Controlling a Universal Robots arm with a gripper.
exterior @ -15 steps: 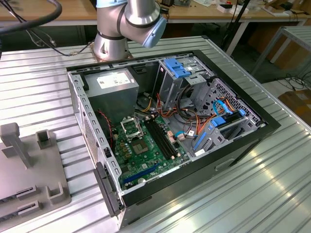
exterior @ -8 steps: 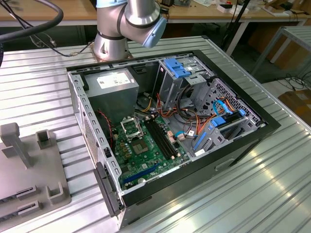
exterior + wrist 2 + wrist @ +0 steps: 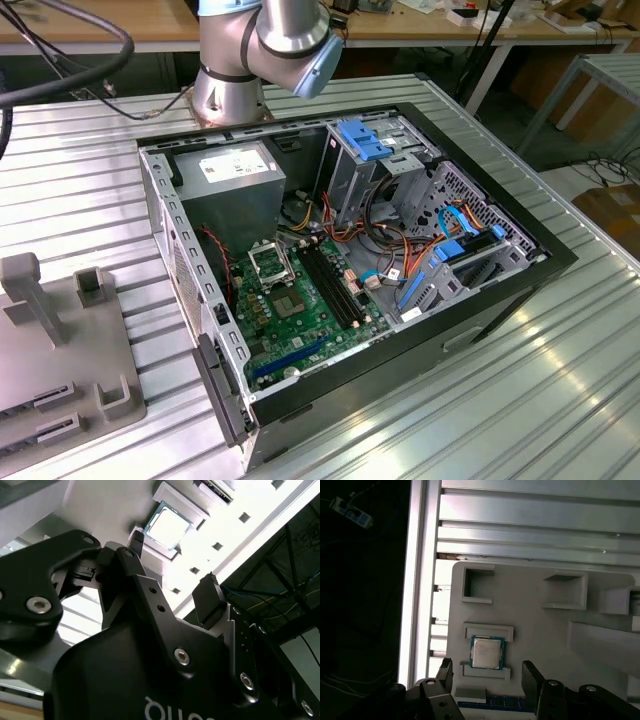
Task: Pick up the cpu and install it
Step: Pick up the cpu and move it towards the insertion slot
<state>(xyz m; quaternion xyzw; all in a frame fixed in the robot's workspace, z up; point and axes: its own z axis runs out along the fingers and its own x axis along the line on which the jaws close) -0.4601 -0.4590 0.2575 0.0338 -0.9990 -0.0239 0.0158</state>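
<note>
The black gripper [image 3: 486,666], jaws spread and holding nothing, hovers over the cpu [image 3: 487,652], which lies flat in a framed pocket of the grey tray [image 3: 535,630], apparently kept square for grasping.

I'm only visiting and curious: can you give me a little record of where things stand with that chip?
cpu: lies flat in a recess of the grey tray
hand: open, aimed at the cpu, apart from it, holding nothing
case: open, motherboard showing in the exterior view
work so far: cpu not yet picked up
</note>
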